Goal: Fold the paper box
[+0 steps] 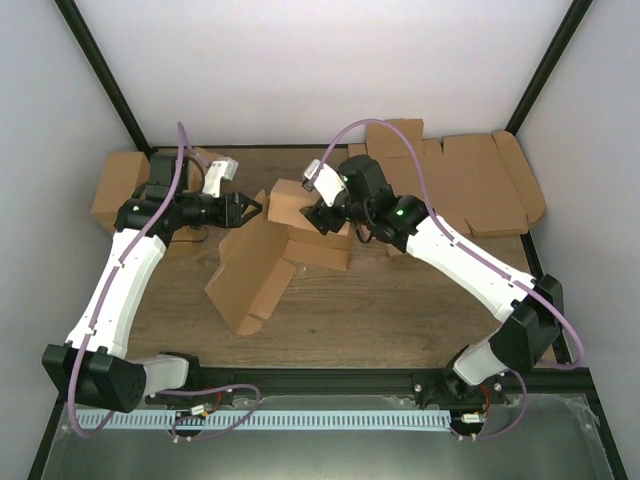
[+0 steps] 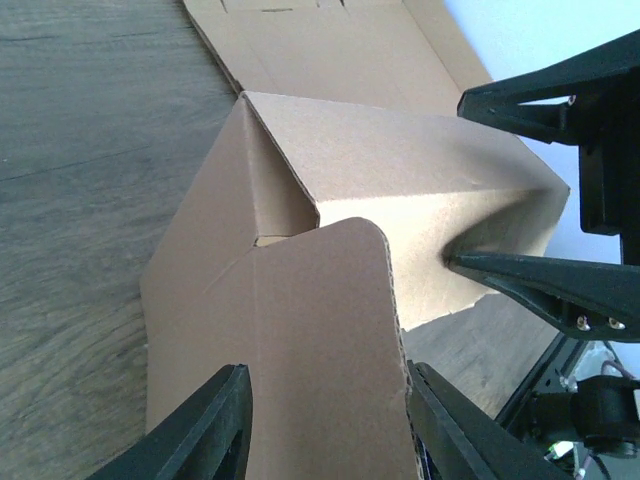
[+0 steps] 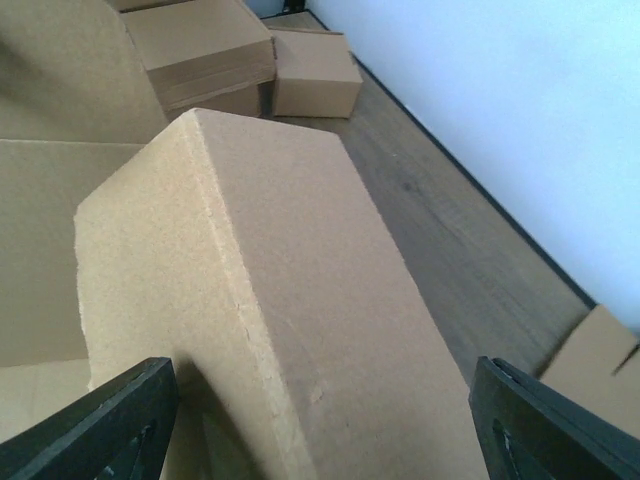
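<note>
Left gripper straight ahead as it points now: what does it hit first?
The paper box: its rounded flap sits between the fingers of the left gripper, and the folded wall behind likely comes next; depth unclear.

The paper box (image 1: 262, 262) is plain, unprinted brown cardboard, the table (image 1: 400, 310) shows grey-brown wood grain, the left arm (image 1: 120, 280) and right arm (image 1: 470, 258) are white with black joints, their cables (image 1: 181, 165) purple, and the walls (image 1: 300, 70) pale white.
</note>
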You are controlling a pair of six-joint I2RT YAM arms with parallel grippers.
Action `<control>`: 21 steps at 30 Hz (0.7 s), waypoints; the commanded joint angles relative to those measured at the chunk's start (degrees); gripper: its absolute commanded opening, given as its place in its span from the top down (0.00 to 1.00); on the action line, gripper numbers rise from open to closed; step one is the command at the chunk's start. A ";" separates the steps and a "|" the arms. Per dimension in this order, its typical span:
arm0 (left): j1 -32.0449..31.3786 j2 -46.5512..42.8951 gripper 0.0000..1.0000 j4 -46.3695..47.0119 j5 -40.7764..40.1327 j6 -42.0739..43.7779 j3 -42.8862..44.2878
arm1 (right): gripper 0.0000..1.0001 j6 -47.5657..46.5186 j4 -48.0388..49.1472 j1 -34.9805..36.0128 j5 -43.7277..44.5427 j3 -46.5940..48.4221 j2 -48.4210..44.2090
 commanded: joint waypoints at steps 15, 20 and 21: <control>-0.15 2.28 0.73 4.15 9.57 -1.33 -1.18 | 0.20 -6.93 -0.72 6.36 17.88 0.72 3.80; -0.21 2.28 0.74 5.37 12.35 -2.03 -1.66 | 0.25 -6.85 -1.75 6.93 21.22 1.80 5.80; -0.25 2.26 0.74 5.74 12.89 -2.24 -1.85 | 0.26 -7.04 -1.32 7.18 22.22 1.59 5.83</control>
